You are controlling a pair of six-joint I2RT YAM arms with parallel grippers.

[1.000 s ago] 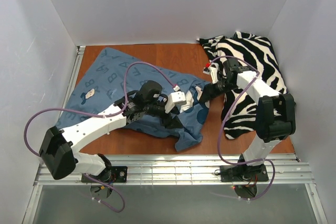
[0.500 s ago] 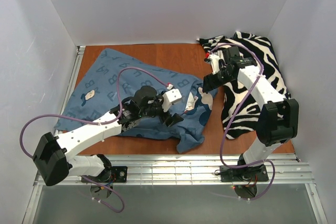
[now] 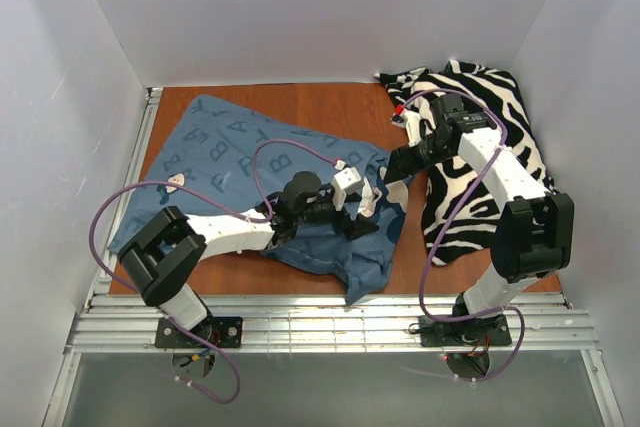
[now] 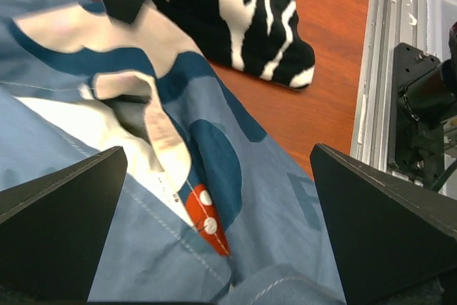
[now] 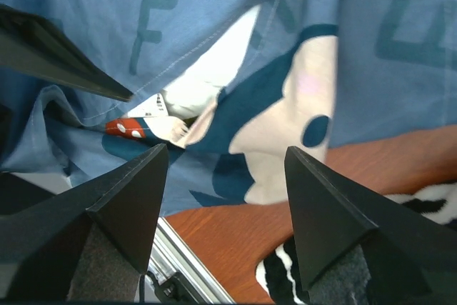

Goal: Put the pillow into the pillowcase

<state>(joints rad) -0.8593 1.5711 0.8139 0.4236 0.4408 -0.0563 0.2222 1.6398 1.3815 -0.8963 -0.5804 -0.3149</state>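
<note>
The blue pillowcase (image 3: 230, 147) lies spread over the left half of the wooden table. Its open end, with a red bow print, faces right. The white pillow (image 4: 71, 123) is inside it and shows only through the opening, also in the right wrist view (image 5: 211, 69). My left gripper (image 3: 358, 222) is open and low over the case's near right part (image 4: 285, 205), holding nothing. My right gripper (image 3: 392, 169) is open and just right of the opening, above the case's edge (image 5: 214, 5), also empty.
A black-and-white zebra-striped cloth (image 3: 480, 167) lies heaped at the right, under my right arm. A metal rail (image 3: 330, 322) runs along the near table edge. White walls close in the left, back and right sides.
My left arm has folded and its gripper has slid right along the case toward the opening. My right gripper rose toward the back, then came down a little. The case's near right corner has shifted.
</note>
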